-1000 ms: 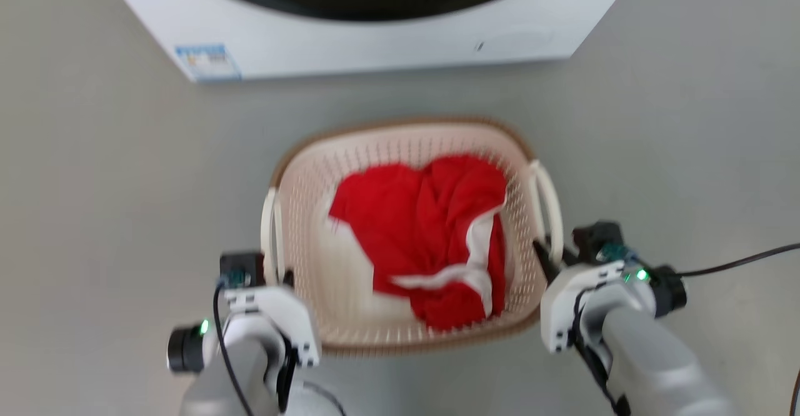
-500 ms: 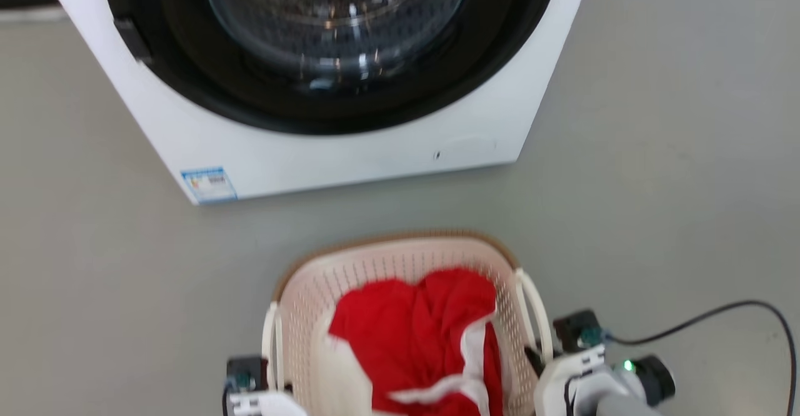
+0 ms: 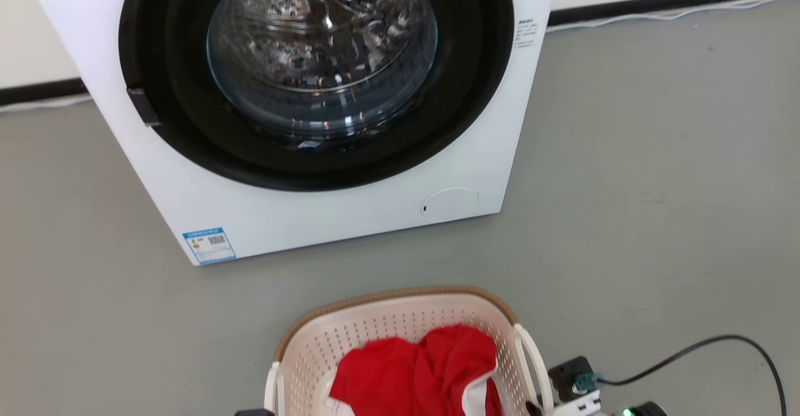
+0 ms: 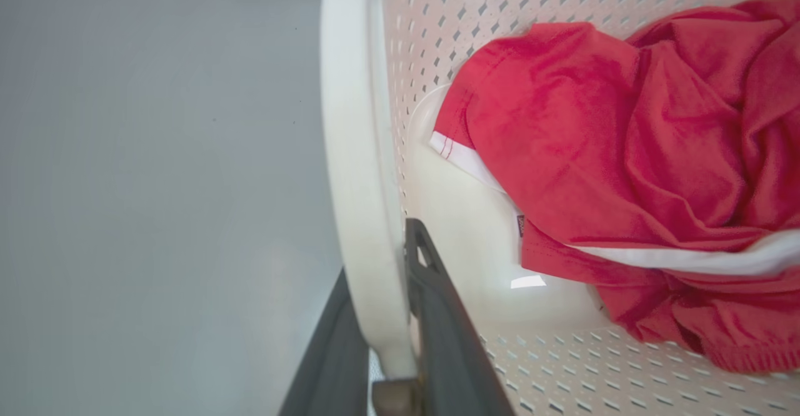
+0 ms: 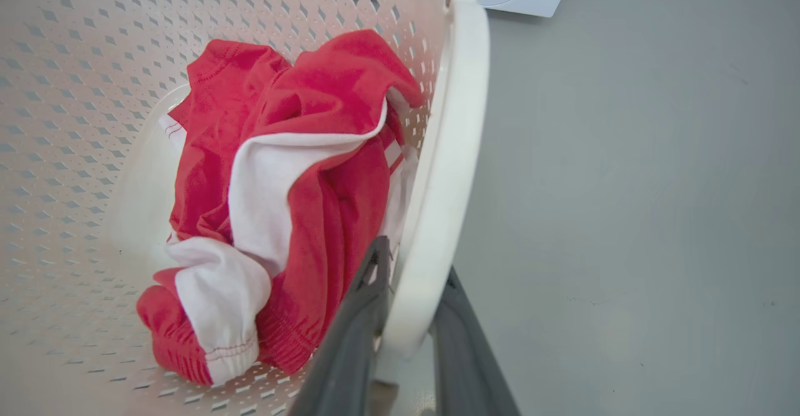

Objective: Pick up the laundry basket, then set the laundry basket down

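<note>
Laundry basket (image 3: 400, 295), cut off at the head view's bottom edge, before the washing machine (image 3: 325, 216), red garment (image 3: 412, 372) inside. My left gripper (image 4: 378, 260) pinches its left handle (image 4: 353, 153), my right gripper (image 5: 412, 260) its right handle (image 5: 450, 153). Bare floor (image 3: 656, 216) lies on both sides.

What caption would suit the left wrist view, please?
Left gripper shut on the white handle of the laundry basket, red garment inside.

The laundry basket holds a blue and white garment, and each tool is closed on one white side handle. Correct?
Only the colour is wrong: the garment is red and white, as the right wrist view shows. The laundry basket holds it, the left tool closed on its left handle, the right tool on its right handle.
</note>
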### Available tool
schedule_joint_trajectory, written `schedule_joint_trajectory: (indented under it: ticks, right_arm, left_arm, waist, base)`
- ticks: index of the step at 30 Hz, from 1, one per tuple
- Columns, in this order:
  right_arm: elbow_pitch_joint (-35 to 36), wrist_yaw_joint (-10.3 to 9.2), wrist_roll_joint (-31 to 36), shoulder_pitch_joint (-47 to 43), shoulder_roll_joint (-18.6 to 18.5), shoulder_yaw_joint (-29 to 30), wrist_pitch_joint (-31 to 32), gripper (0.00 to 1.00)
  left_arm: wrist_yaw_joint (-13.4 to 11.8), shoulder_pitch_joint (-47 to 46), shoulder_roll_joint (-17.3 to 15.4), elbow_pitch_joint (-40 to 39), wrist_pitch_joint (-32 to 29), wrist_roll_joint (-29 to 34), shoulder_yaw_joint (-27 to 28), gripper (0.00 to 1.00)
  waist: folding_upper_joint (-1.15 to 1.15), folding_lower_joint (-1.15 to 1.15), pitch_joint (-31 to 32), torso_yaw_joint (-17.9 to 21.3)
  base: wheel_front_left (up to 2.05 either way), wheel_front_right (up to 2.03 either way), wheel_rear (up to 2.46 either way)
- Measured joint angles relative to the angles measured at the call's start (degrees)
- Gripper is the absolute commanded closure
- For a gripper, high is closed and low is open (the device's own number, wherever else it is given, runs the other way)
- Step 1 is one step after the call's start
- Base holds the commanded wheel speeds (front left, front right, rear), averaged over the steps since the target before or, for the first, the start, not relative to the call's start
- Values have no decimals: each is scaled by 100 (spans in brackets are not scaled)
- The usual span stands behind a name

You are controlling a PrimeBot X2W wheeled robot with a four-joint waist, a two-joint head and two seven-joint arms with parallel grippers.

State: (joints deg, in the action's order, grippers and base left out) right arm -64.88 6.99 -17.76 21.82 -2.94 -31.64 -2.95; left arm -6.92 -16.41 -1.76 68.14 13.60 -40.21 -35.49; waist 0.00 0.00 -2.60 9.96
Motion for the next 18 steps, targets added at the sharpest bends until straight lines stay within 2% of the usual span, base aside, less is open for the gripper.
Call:
schedule_joint_trajectory:
  ticks: [7, 18]
  right_arm:
    - [15, -1, -1, -187, -16, 1, 59, 100]
    - [108, -29, -107, -340, -23, -11, 119, 100]
  left_arm:
    - [-74, 88, -10, 7, -74, -196, -383, 100]
    - [-168, 89, -27, 19, -100, -427, -692, 100]
  waist:
    - [0, 0, 162, 19]
    - [0, 0, 215, -87]
  base:
    - [0, 0, 0]
    - [0, 0, 0]
